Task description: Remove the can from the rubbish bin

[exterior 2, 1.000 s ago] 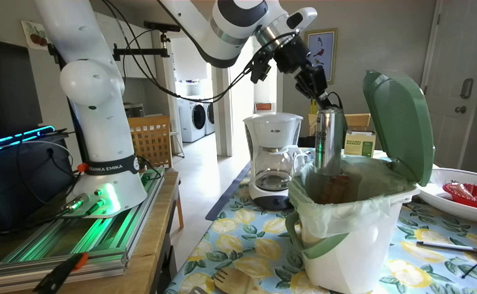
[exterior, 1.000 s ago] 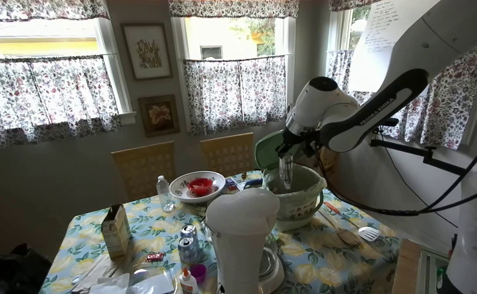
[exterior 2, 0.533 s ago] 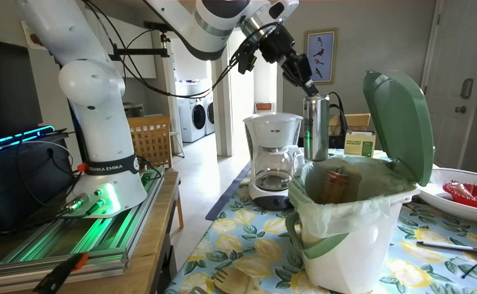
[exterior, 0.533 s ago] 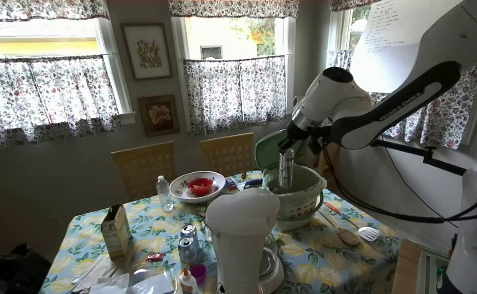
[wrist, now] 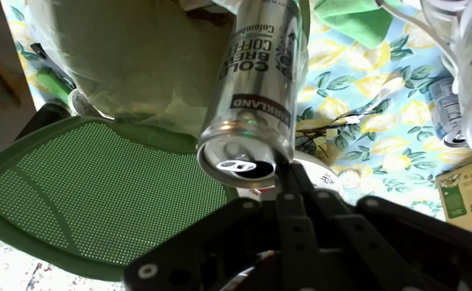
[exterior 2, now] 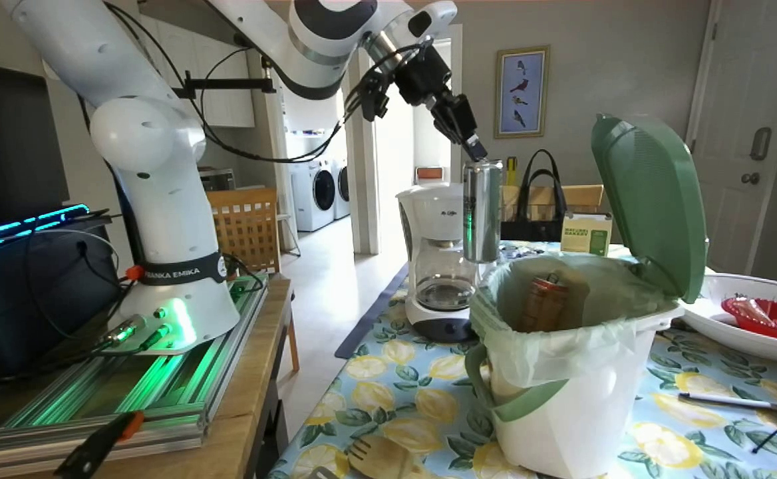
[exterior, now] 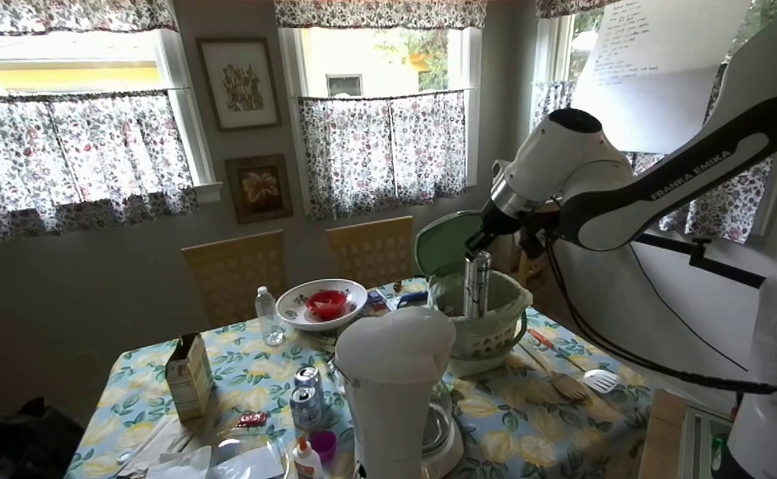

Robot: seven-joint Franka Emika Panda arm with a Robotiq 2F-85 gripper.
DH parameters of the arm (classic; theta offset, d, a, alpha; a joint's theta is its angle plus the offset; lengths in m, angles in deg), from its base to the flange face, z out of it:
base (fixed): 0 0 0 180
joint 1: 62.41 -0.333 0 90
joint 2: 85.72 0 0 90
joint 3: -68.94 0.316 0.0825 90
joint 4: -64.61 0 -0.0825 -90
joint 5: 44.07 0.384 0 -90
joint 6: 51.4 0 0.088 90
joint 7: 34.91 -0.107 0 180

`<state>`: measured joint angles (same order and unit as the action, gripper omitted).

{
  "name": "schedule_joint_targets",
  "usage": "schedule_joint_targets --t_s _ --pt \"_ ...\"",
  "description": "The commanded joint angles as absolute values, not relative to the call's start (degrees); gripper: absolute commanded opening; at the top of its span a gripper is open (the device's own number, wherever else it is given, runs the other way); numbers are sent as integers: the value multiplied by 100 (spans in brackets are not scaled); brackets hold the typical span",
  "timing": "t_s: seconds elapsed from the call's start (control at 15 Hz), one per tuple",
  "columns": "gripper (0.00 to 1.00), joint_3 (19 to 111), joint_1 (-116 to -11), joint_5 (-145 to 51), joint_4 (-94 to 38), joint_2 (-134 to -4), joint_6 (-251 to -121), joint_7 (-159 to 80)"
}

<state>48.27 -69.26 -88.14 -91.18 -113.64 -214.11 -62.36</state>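
A tall silver cold-brew can point(exterior 2: 481, 213) hangs nearly upright from my gripper point(exterior 2: 476, 153). My fingers are shut on its top rim; this also shows in the wrist view, where the gripper point(wrist: 290, 173) pinches the edge of the can point(wrist: 256, 81) beside its opening. The rubbish bin point(exterior 2: 575, 399) is cream-white with a bag liner, and its green lid point(exterior 2: 651, 206) stands open. The can's base is about level with the bin's rim, at the coffee maker's side; I cannot tell whether it is fully past the rim. A reddish can point(exterior 2: 543, 305) lies inside the bin.
A white coffee maker point(exterior 2: 445, 266) stands close behind the held can. A white bowl with a red dish point(exterior: 325, 304), a water bottle point(exterior: 269, 316), two cans point(exterior: 306, 406), a carton point(exterior: 189, 379) and a wooden spatula point(exterior: 567, 386) are on the table.
The silver can has risen out of the bin, where its lower part was hidden, and then moved sideways toward the coffee maker and the arm's base. The gripper stays shut on it.
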Motion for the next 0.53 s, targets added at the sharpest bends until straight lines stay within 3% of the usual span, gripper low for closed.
schedule_joint_targets --t_s 0.0,0.07,0.47 --pt "0 5677 -6207 -7712 -9602 -11806 -21403 -5407" --pt "0 5111 -6880 -8110 -9302 -11672 -21141 -5719" --pt "0 4938 -7090 -8035 -9327 -11659 -20967 -5647"
